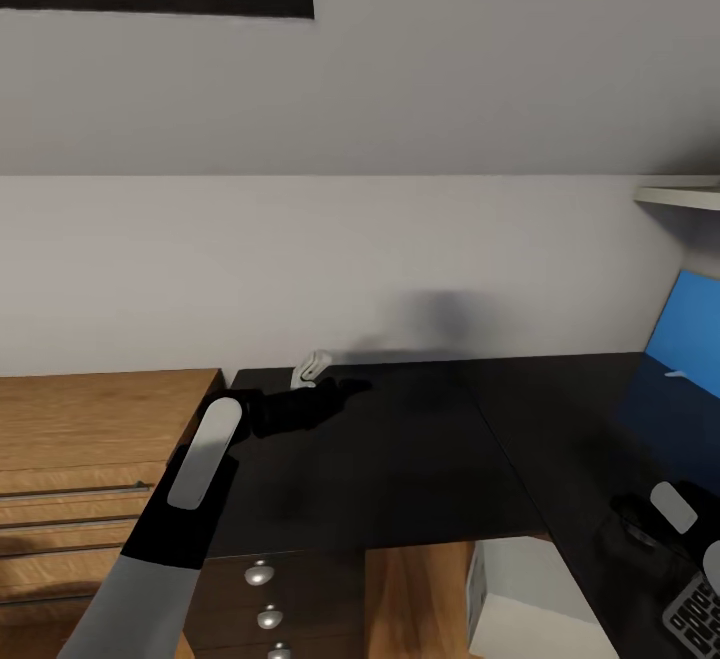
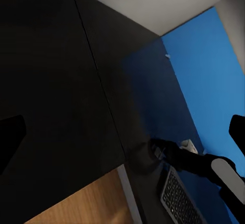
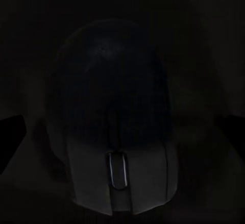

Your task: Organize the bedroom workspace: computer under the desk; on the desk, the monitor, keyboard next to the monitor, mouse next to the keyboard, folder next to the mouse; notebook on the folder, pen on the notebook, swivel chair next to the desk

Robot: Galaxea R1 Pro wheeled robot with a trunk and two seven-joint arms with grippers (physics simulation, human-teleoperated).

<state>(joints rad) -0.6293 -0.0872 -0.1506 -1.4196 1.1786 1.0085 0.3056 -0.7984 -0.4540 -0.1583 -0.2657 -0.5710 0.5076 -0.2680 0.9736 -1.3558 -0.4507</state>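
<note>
Mouse looms large and dark in the right wrist view, a black rounded body with its scroll wheel towards the lower middle of the frame, sitting on the black worktop. Over in the head view, the right hand is down at the lower right of the frame, right on top of that spot, and whether it is closed around the mouse or just parked above it, I cannot tell. Just below it, at the bottom right corner, the keyboard shows a patch of dark keys. Left hand hangs over the worktop's far left end, left of centre in the frame, with nothing visibly in it; how far apart its fingers stand I cannot tell. Blue back panel rises at the right edge, and a wooden cabinet sits at lower left.
</note>
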